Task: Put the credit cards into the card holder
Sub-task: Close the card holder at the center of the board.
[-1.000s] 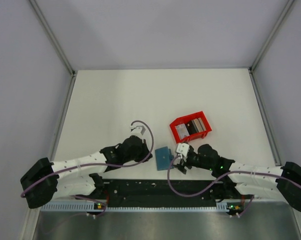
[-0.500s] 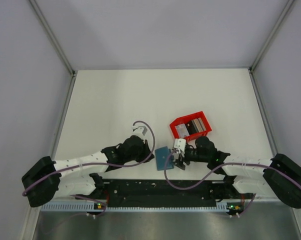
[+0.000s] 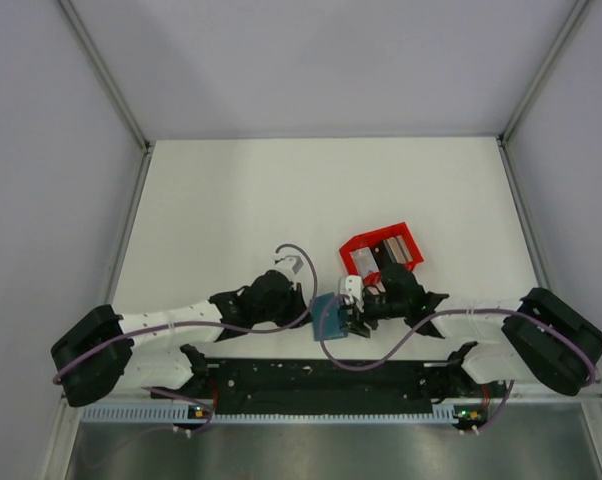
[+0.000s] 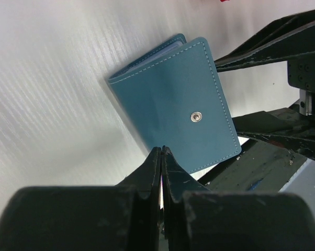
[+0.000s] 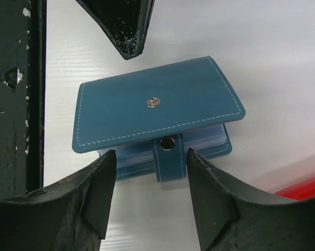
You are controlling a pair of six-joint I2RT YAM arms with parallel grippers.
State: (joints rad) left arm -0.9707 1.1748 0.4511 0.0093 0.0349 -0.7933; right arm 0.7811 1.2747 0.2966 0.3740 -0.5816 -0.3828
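Note:
The card holder [image 3: 328,316], a teal wallet, lies folded on the table near the front edge, its snap strap [image 5: 168,157] undone. It also shows in the left wrist view [image 4: 173,104]. My left gripper [image 3: 307,311] is shut and empty, its tips [image 4: 161,151] at the wallet's left edge. My right gripper [image 3: 353,318] is open, its fingers [image 5: 102,183] on either side of the strap, just short of the wallet [image 5: 152,104]. The credit cards [image 3: 381,255], grey and black, lie in the red tray [image 3: 353,243].
The red tray stands just behind the right gripper; its corner shows in the right wrist view [image 5: 310,191]. The black base rail [image 3: 321,375] runs along the table's front edge, close to the wallet. White walls enclose the table.
My right gripper has moved left up to the wallet's strap side. My left gripper has stayed close to the wallet's opposite edge. The wallet and tray have stayed put.

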